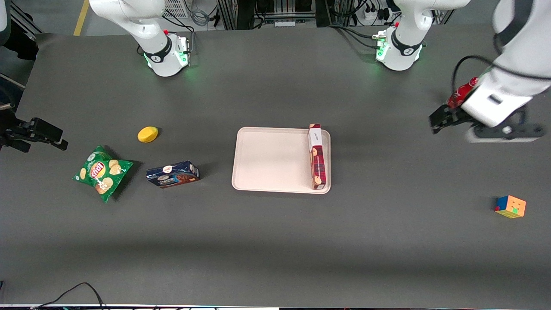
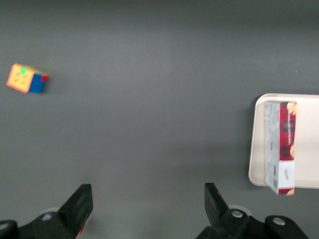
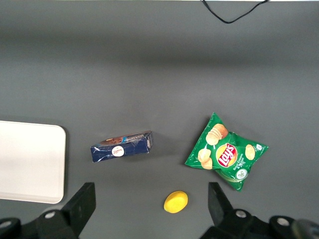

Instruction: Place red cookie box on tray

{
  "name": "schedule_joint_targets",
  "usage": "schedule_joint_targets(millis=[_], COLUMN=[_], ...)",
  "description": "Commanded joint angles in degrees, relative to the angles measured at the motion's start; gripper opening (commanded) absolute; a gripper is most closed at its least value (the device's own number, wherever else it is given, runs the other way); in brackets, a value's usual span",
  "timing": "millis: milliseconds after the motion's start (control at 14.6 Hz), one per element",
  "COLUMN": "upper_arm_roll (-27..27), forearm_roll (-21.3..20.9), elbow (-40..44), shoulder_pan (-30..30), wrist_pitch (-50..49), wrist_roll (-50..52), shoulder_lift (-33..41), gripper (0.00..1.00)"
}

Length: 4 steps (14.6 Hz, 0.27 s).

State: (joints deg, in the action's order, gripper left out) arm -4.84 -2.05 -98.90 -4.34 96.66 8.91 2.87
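The red cookie box [image 1: 317, 157] lies on the tray [image 1: 267, 161], standing on a long narrow side along the tray's edge toward the working arm's end. In the left wrist view the red cookie box [image 2: 282, 147] rests inside the tray [image 2: 256, 144] by its rim. My gripper [image 1: 440, 118] hangs above the bare table well away from the tray, toward the working arm's end. In the wrist view the gripper [image 2: 148, 204] is open, with only grey table between its fingers.
A red bottle [image 1: 461, 93] stands partly hidden by the arm. A colour cube [image 1: 510, 206] lies nearer the front camera. Toward the parked arm's end lie a dark-blue cookie box [image 1: 173, 174], a green chips bag [image 1: 101, 172] and a yellow lemon [image 1: 147, 134].
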Motion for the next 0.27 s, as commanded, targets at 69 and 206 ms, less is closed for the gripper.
schedule_joint_targets(millis=[69, 206], upper_arm_roll=[0.18, 0.0], forearm_roll=[0.91, 0.91], elbow=[3.8, 3.71], shoulder_pan=[0.47, 0.47], wrist_pitch=[-10.08, -9.83], wrist_roll=[-1.62, -1.62], shoulder_lift=[3.89, 4.34], gripper=[1.0, 1.0])
